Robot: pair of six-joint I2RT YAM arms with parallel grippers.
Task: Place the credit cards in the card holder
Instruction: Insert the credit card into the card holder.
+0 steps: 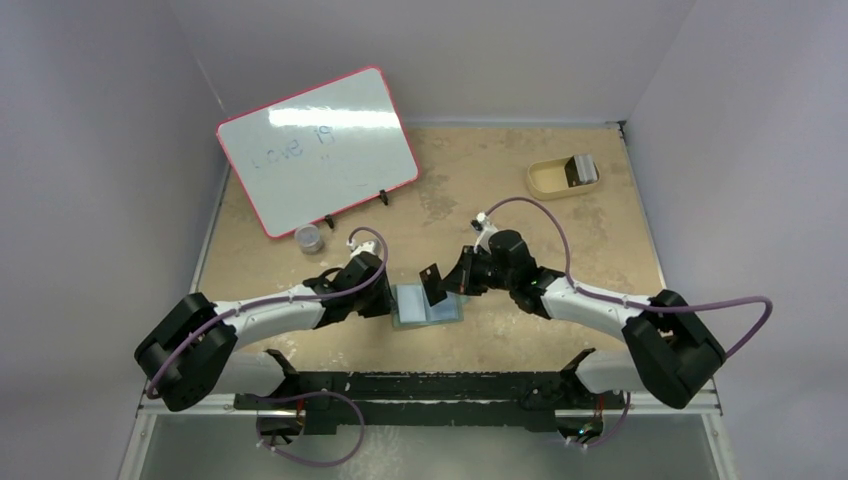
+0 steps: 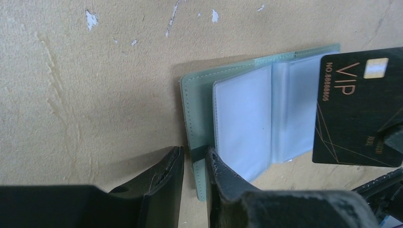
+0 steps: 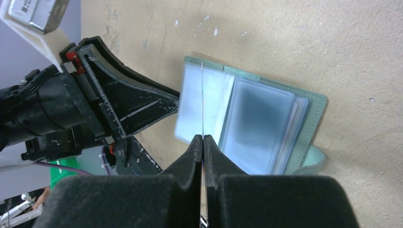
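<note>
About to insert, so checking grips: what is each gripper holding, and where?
Right gripper is shut on the black VIP card, near one corner. Left gripper straddles the cover edge of the card holder; a firm clamp cannot be told.

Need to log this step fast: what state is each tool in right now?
Left tool: partly open, straddling the edge of the card holder.
Right tool: closed, holding the black VIP card.

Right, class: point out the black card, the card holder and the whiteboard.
black card (image 2: 351,109): left wrist view, printed face.
card holder (image 2: 197,109): left wrist view, green cover.
whiteboard (image 1: 318,150): top view, white face.
</note>
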